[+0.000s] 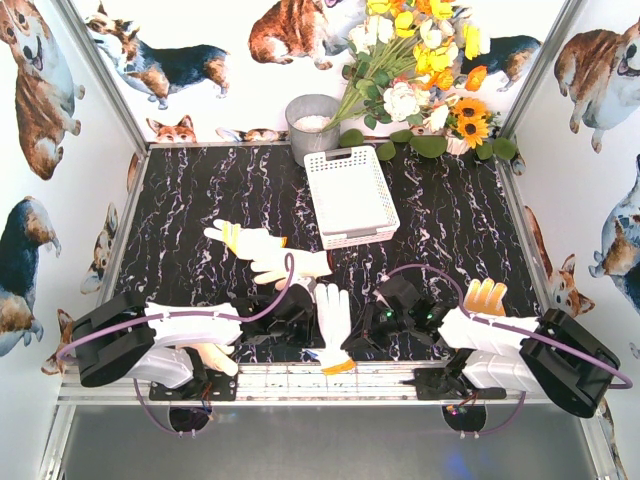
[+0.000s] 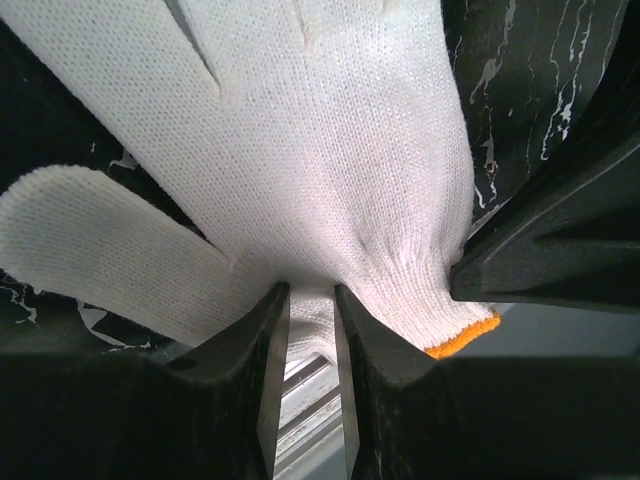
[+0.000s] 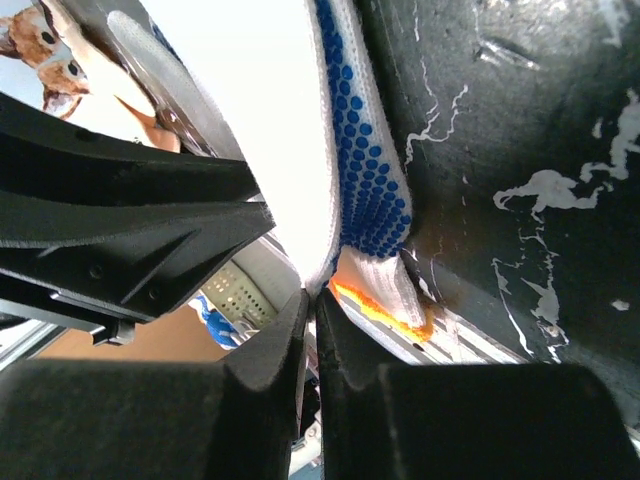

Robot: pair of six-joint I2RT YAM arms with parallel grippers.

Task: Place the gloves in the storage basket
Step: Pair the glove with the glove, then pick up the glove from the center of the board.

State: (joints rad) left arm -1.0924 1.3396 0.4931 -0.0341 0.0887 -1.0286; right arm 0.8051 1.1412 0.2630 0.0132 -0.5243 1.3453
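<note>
Marble surface [image 1: 200, 200] | glove [image 1: 333, 310] near-side of basket [image 1: 350, 195] | left pincer [image 2: 311, 295] nearly closed, at its cuff | right pincer [image 3: 312, 298] nearly closed on cuff edge

My two arms wear the same kit: on the left arm [image 1: 190, 325] and the right arm [image 1: 490, 335], a smooth white shell joins a chunky matte black housing. A thin purple cable [image 1: 272, 296] runs along each one. My left gripper [image 2: 311, 300] and right gripper [image 3: 312, 298] are black too, their fingers [image 2: 262, 370] wedge-shaped, tapering to blunt tips, with pale grey inner faces on the left pair.
</note>
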